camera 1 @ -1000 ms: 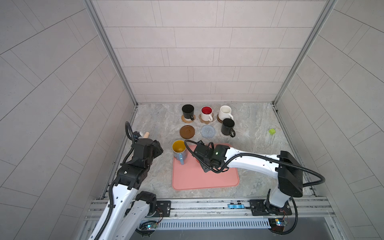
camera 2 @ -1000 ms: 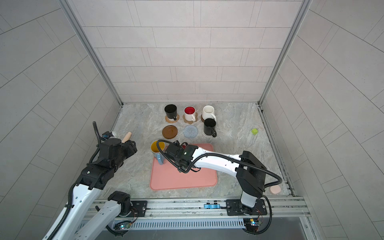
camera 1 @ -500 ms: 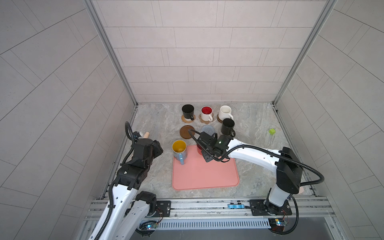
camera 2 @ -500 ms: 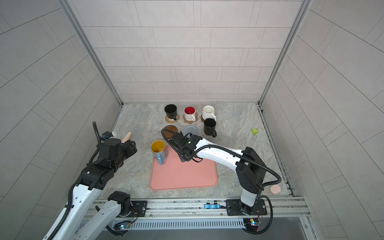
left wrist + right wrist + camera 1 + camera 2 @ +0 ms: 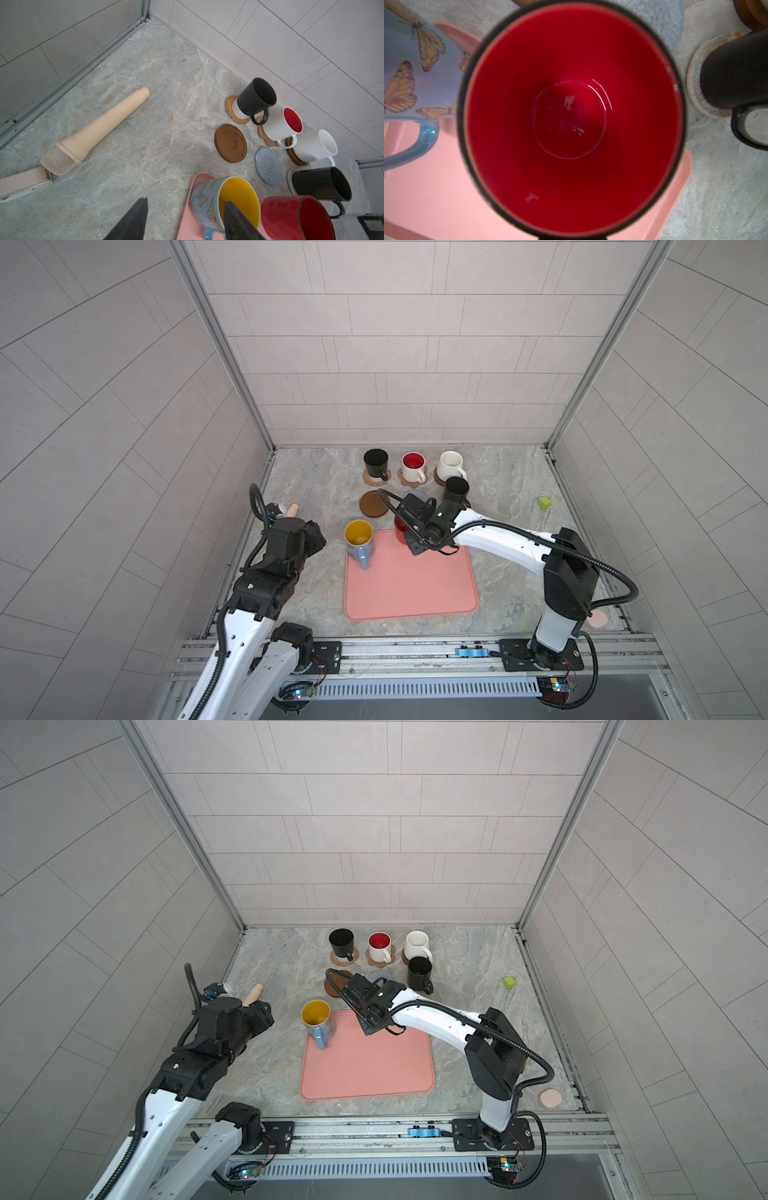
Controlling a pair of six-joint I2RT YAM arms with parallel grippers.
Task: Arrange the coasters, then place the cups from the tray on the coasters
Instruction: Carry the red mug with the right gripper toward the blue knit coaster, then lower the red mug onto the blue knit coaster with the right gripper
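**Right hand.** The right hand (image 5: 411, 531) is closed on the red mug (image 5: 571, 116). The mug sits mouth-up directly below the wrist camera, at the far edge of the tray (image 5: 411, 589). The grip point lies at the border of the wrist view and is not clearly shown. Whether the mug base touches the tray cannot be determined.

**Left hand.** The left hand (image 5: 185, 202) is open and empty. Its fingers stand apart above the counter (image 5: 307, 485), near the left side of the tray.

**Tray.** The blue mug (image 5: 358, 537) stands upright on the far left corner, just beside the red mug.

**Back row, along the wall:**
- The black mug (image 5: 255, 96) stands on the woven coaster (image 5: 229, 108).
- The white mug with red inside (image 5: 278, 126) stands on the paw-shaped coaster (image 5: 268, 142).
- The white mug (image 5: 311, 148) stands on the brown wooden coaster (image 5: 292, 154).

**Front row:**
- The second black mug (image 5: 320, 184) stands on the whitish coaster (image 5: 693, 83).
- The bare brown disc (image 5: 230, 143) carries nothing.
- The grey-blue coaster (image 5: 268, 166) carries nothing. It lies just beyond the red mug and is partly hidden by the right arm in both top views.
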